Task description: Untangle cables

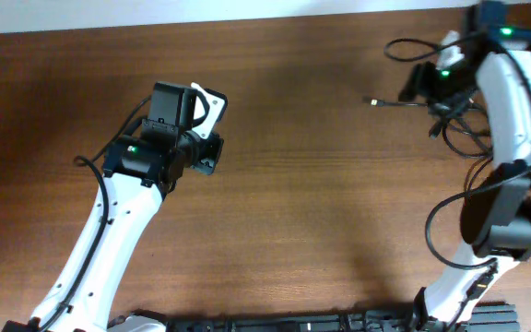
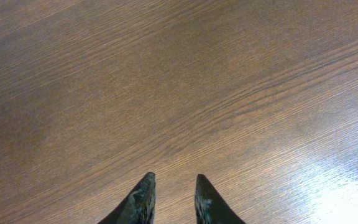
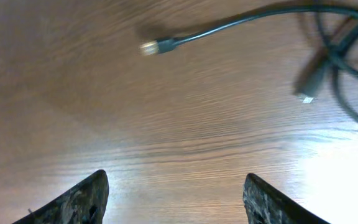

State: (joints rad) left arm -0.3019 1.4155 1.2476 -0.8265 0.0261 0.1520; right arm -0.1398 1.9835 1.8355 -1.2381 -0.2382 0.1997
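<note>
Though beyond the spread right fingers [image 3: 79, 199], cables [image 3: 173, 42] apart from both.

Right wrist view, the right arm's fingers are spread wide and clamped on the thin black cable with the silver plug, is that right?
No. The right wrist view shows the right arm's fingers spread wide but holding nothing; the thin black cable with the silver plug lies on the brown wooden table ahead of them.

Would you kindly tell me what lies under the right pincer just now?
Only bare table shows beneath the open right pincer. The cables lie ahead of it, untouched; overhead, the arm hides part of their bundle.
</note>
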